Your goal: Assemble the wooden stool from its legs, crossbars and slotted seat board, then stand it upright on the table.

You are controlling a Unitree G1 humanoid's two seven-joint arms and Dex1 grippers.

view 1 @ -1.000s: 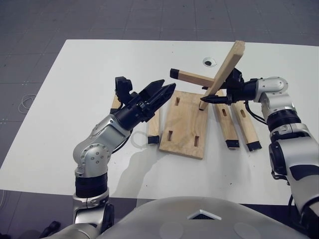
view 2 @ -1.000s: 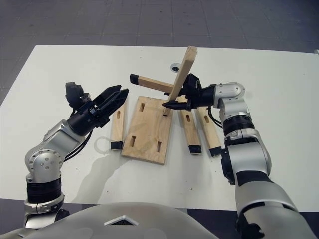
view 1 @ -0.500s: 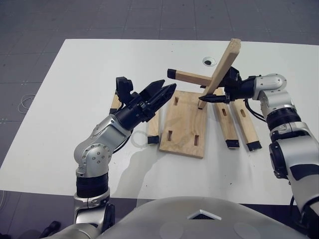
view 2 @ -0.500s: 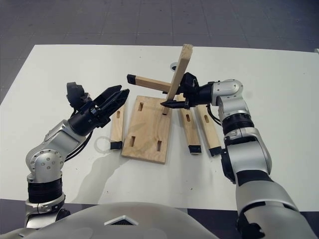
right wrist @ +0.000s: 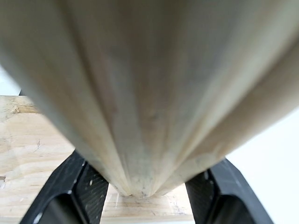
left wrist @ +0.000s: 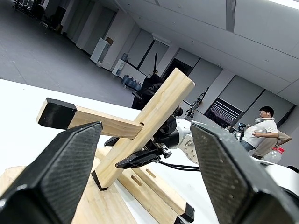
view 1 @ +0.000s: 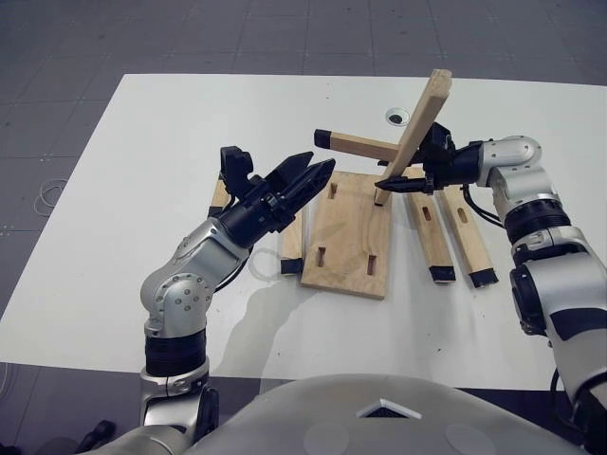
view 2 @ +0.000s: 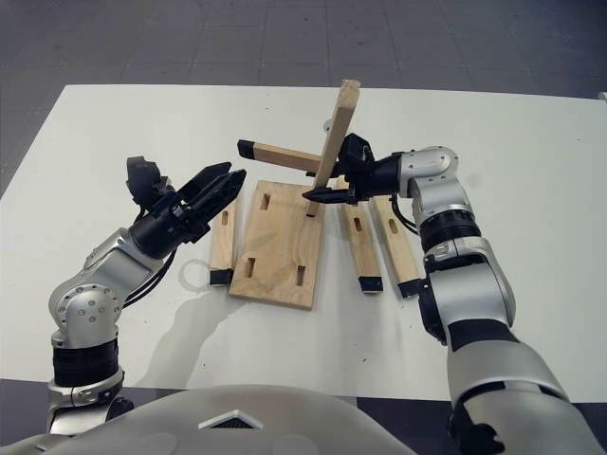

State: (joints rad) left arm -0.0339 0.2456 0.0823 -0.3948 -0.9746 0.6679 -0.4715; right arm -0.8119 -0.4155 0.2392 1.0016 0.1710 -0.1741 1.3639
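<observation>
White table (view 1: 142,142), slotted plywood seat board (view 1: 349,248), squared leg (view 1: 424,114) (in right gripper (view 1: 396,180))

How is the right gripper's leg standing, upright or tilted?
Tilted: the leg leans in the right gripper, its lower end on the seat board.

Board (view 1: 349,234) lies flat mid-table, four slots facing up. One leg (view 1: 414,133) stands tilted on its far-right corner, a black-tipped bar (view 1: 356,144) poking out left. Two legs (view 1: 432,237) lie flat to the right, another leg (view 1: 292,248) on the left.
</observation>
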